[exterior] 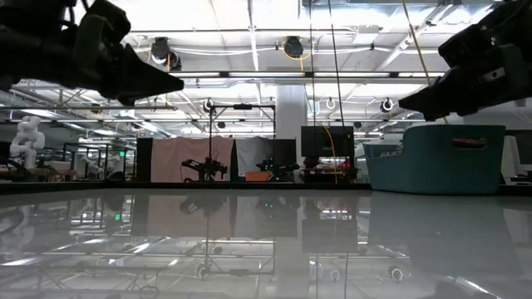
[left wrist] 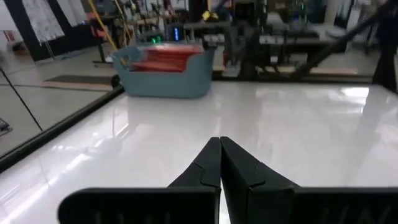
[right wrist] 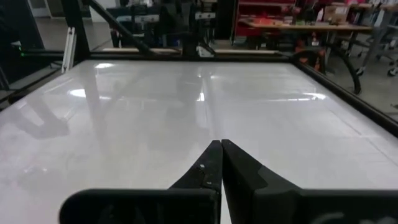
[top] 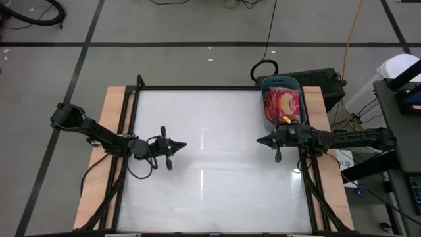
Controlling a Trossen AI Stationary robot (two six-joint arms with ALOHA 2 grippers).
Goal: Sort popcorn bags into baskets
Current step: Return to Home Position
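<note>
The teal-blue basket (top: 283,100) stands at the table's far right, its base on the white top; it also shows in the low view (exterior: 436,158) and the left wrist view (left wrist: 165,71). Red popcorn bags (top: 283,105) lie stacked inside it, their red edges showing above the rim (left wrist: 165,62). My left gripper (top: 183,145) hovers over the table's left-middle, shut and empty (left wrist: 220,144). My right gripper (top: 259,139) hovers just near of the basket, shut and empty (right wrist: 221,147). The two point at each other across the table.
The white tabletop (top: 210,164) is glossy, framed by a black rail (top: 197,87) with wooden strips at the left and right sides. Cables and grey equipment (top: 395,99) stand off the right edge. A workshop room lies beyond the far edge.
</note>
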